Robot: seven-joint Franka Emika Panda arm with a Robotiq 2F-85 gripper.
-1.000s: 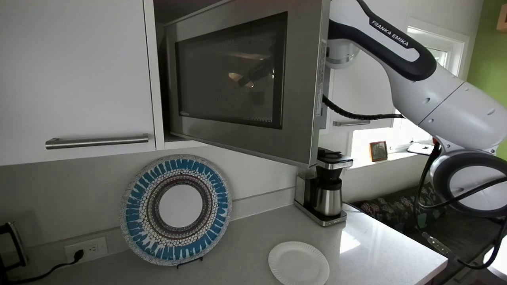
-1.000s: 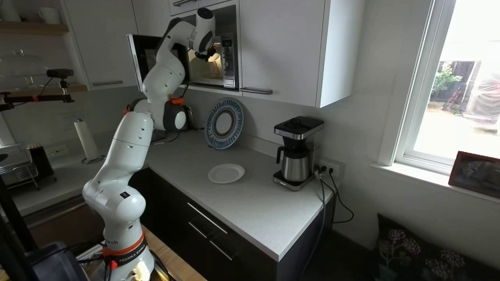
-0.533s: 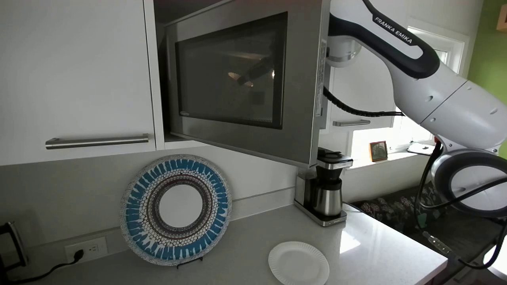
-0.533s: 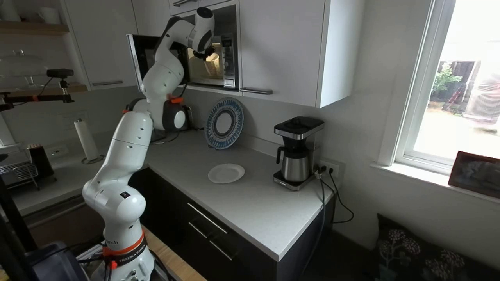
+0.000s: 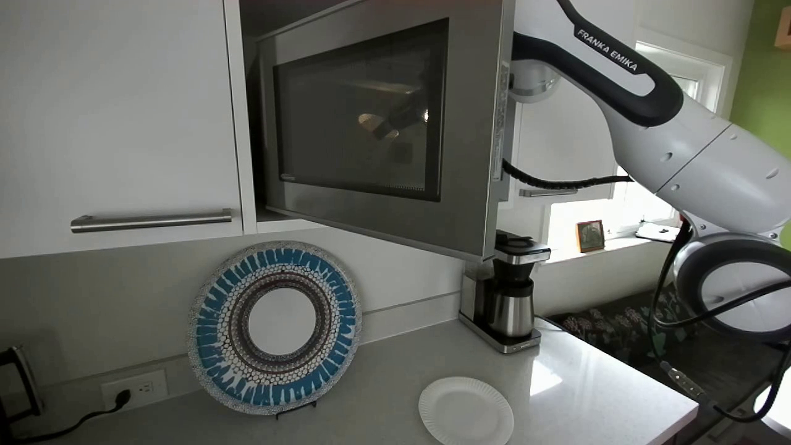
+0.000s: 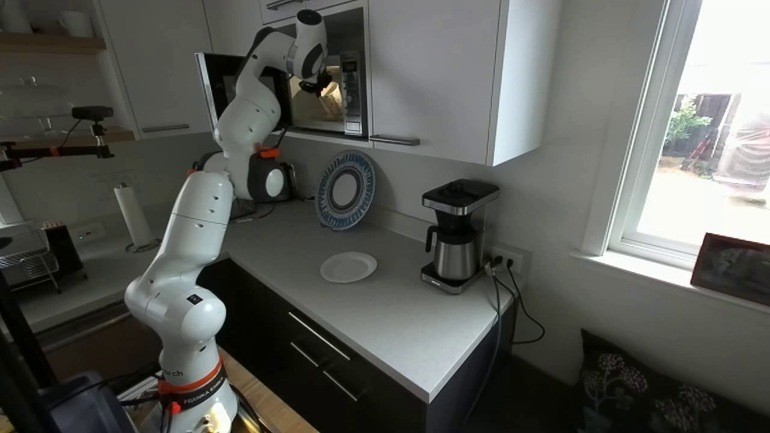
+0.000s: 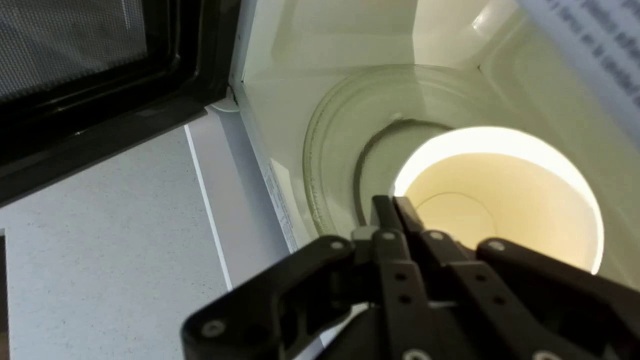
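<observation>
Inside the open, lit microwave [image 6: 353,90], at about three o'clock in the wrist view, a pale cup [image 7: 505,200] shows its wide round mouth. The hand [image 7: 394,202] reaches up from six o'clock, its two fingers drawn together, with the cup's rim pinched between their tips at the rim's nine o'clock. An exterior view has the cup just beneath the hand and tilted; whether its base touches the glass turntable [image 7: 345,150] is hard to tell. That turntable spreads toward ten o'clock from the cup. The microwave door [image 7: 200,60] stands swung open at ten o'clock in the wrist view, and a blurred printed label [image 7: 600,50] fills the two o'clock corner.

Lower down, on the pale worktop [image 6: 397,325], lies a white plate [image 6: 349,267]. With that plate as the clock's centre in the same exterior view, a blue-patterned disc [image 6: 344,190] stands on edge at twelve, a coffee maker [image 6: 458,234] sits between two and three, a picture frame [image 6: 731,270] leans at three, a paper roll [image 6: 133,216] stands near nine, and the arm [image 6: 198,210] rises from about eight.
</observation>
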